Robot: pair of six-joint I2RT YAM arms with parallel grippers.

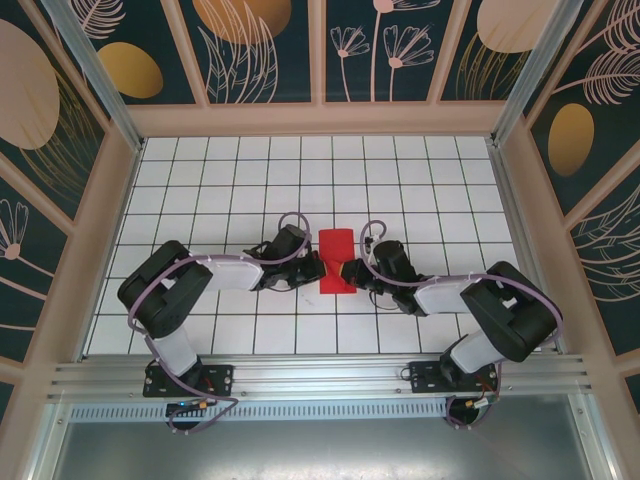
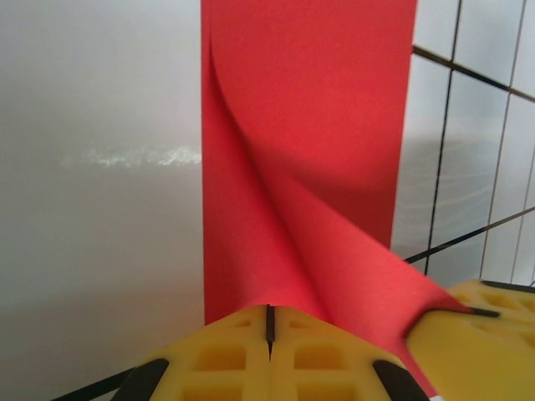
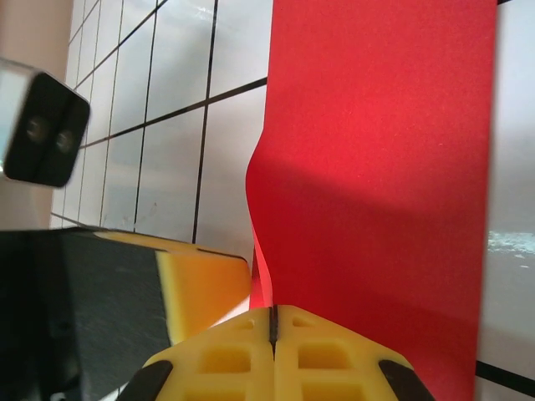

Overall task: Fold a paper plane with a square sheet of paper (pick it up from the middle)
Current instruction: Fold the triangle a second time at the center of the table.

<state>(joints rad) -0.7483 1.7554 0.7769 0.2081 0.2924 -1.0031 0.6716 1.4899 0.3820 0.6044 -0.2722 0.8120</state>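
Observation:
The square sheet of paper point(image 1: 337, 248) is bright red and folded into a strip at the middle of the tiled table. Its middle lifts off the table. My left gripper point(image 1: 322, 271) and right gripper point(image 1: 347, 271) face each other across the middle of the strip. In the left wrist view the yellow jaws of the left gripper point(image 2: 269, 311) are shut on the paper point(image 2: 318, 125), and a curled flap runs off to the right. In the right wrist view the right gripper point(image 3: 273, 311) is likewise shut on the paper point(image 3: 384, 150).
White tiled table point(image 1: 230, 180) with black grid lines, boxed in by wooden-framed patterned walls point(image 1: 260, 50). A metal rail point(image 1: 320, 378) carries both arm bases at the near edge. The other gripper's yellow finger point(image 3: 205, 284) sits very close beside each pinch.

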